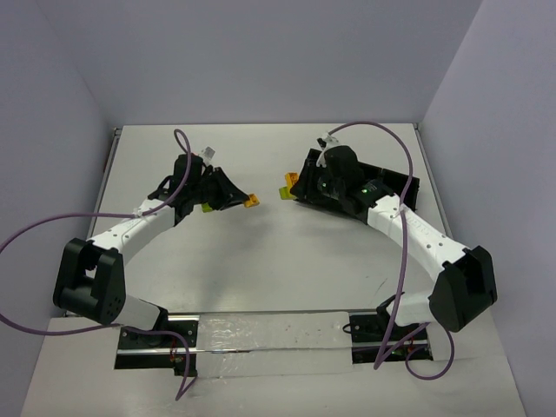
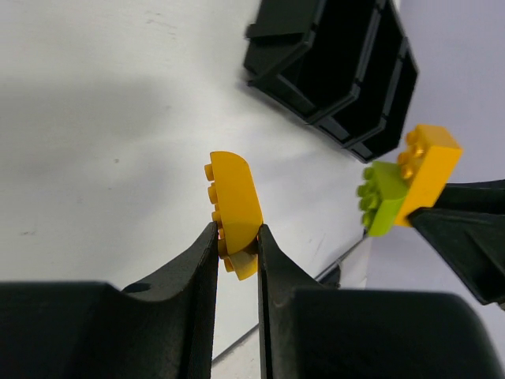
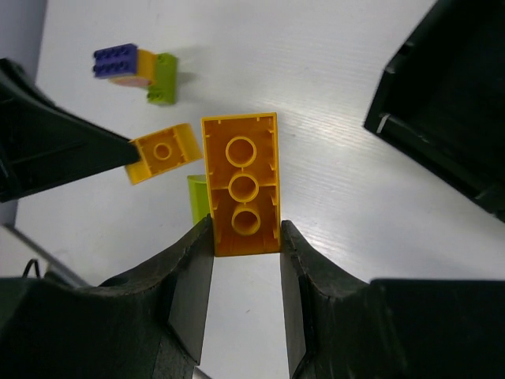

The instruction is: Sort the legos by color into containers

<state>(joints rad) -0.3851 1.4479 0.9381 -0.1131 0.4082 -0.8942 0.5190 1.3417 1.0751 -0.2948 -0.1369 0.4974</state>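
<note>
The left pincer (image 2: 237,241) is clamped on the thin edge of a rounded orange-yellow lego (image 2: 235,193). Its jaws are nearly together with only that sliver of plastic between them, and it holds the piece in the air above the worktop (image 2: 118,118). Facing it at close range, the right pincer (image 3: 245,237) grips a longer orange-yellow brick (image 3: 241,170) by its two long sides, hollow underside toward its own camera. A lime green brick (image 2: 381,197) is stuck to that one, so I'd say two colours are joined there and need pulling apart before either can be dropped. The two arms meet over the middle of the worktop, which looks to me like a two-handed separating job: one holds, the other tugs. Behind the right arm sits the black tray (image 2: 276,47), its compartments dark; I can't see what they hold. Farther off on the worktop lies another stuck cluster (image 3: 136,69), blue-purple, orange and lime, waiting its turn.
</note>
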